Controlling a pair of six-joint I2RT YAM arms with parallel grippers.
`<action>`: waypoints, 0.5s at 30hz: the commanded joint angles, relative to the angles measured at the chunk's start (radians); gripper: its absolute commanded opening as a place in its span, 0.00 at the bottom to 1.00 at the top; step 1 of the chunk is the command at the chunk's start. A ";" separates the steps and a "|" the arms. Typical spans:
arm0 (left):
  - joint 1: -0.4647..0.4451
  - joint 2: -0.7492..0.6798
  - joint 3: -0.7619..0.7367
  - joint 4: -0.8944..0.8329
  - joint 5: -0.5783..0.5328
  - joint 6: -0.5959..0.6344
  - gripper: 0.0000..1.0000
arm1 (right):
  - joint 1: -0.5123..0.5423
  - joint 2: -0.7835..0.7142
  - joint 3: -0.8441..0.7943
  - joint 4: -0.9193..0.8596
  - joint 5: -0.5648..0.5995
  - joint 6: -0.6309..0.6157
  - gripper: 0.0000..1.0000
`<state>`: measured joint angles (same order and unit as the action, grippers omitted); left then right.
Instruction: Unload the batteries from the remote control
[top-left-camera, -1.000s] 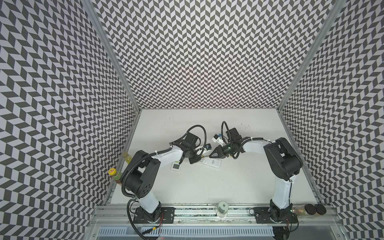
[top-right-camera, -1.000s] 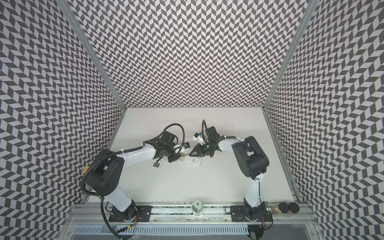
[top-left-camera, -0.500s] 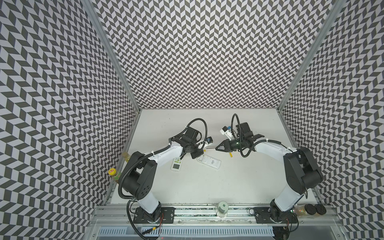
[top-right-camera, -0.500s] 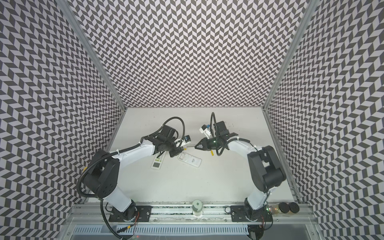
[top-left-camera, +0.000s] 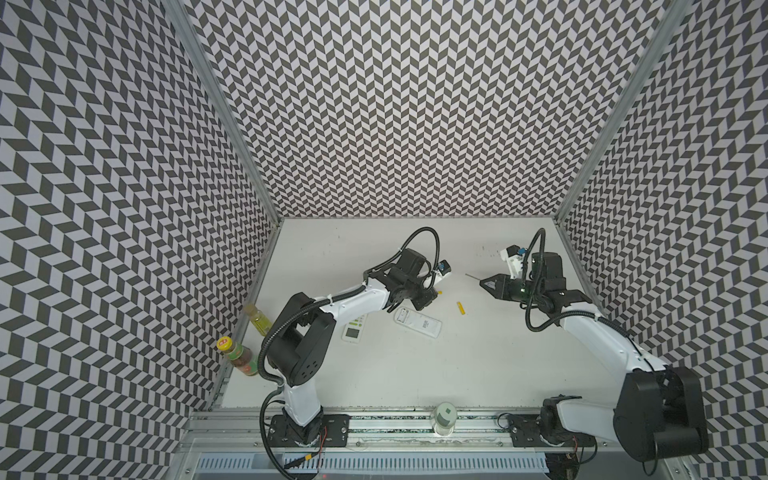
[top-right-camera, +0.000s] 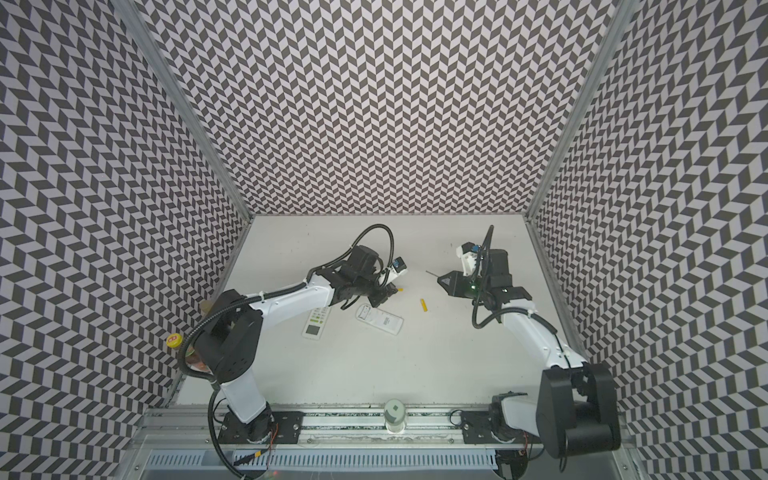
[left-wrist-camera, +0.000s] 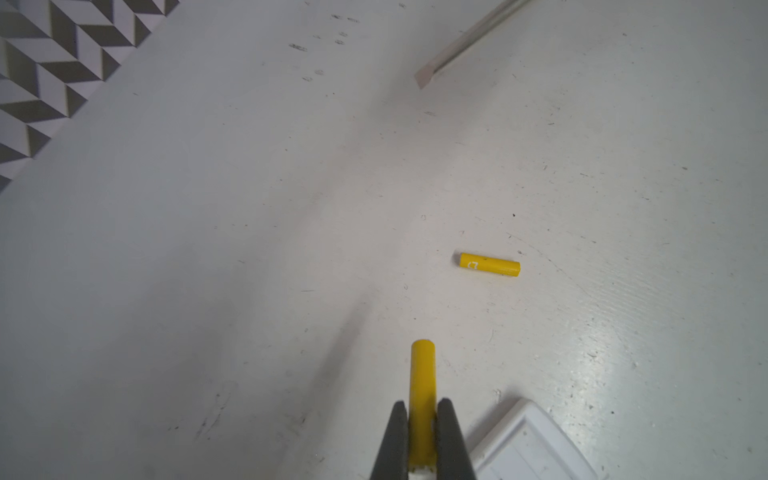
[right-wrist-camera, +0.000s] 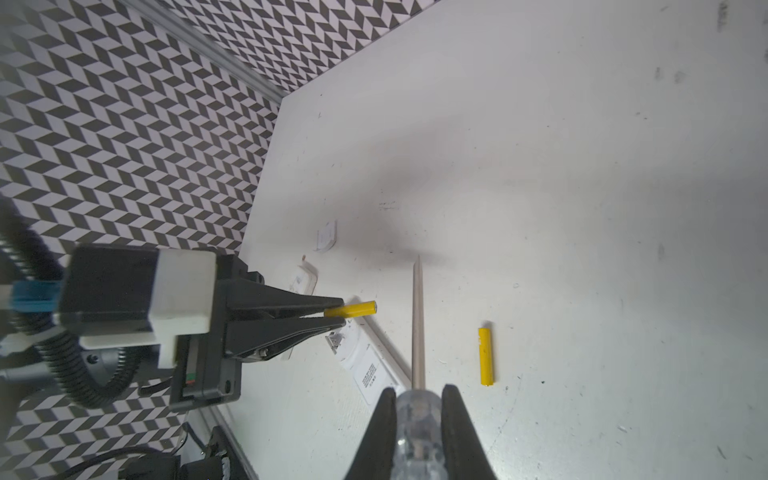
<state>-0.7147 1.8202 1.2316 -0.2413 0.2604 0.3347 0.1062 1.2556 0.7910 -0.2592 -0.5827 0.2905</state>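
Observation:
A white remote control (top-left-camera: 417, 323) (top-right-camera: 379, 319) lies back side up mid-table. My left gripper (top-left-camera: 432, 293) (left-wrist-camera: 422, 405) hovers just behind it, shut on a yellow battery (left-wrist-camera: 422, 374) (right-wrist-camera: 353, 309) that sticks out past the fingertips. A second yellow battery (top-left-camera: 460, 308) (left-wrist-camera: 489, 264) (right-wrist-camera: 485, 355) lies loose on the table to the right of the remote. My right gripper (top-left-camera: 482, 283) (right-wrist-camera: 415, 390) is further right, shut on the clear-handled screwdriver (right-wrist-camera: 415, 419), whose shaft (right-wrist-camera: 417, 316) points toward the left gripper.
Another remote (top-left-camera: 355, 330) with green buttons lies under the left forearm. A small white piece (right-wrist-camera: 326, 237) sits further left. Two bottles (top-left-camera: 259, 320) (top-left-camera: 235, 355) stand by the left wall. A jar (top-left-camera: 444, 417) stands on the front rail.
The right gripper has drawn back to the right, away from the remote, still holding the screwdriver. The left gripper has come off the remote with a yellow battery in its jaws.

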 joint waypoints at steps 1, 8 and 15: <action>-0.024 0.032 0.028 0.042 0.034 -0.058 0.02 | -0.011 -0.057 -0.036 0.063 0.105 -0.004 0.00; -0.068 0.102 0.033 0.094 0.033 -0.063 0.02 | -0.011 -0.155 -0.139 0.132 0.199 0.032 0.00; -0.071 0.166 0.049 0.100 0.023 -0.064 0.03 | -0.011 -0.206 -0.180 0.154 0.257 0.035 0.00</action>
<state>-0.7830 1.9640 1.2469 -0.1673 0.2779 0.2729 0.0994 1.0794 0.6193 -0.1818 -0.3664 0.3191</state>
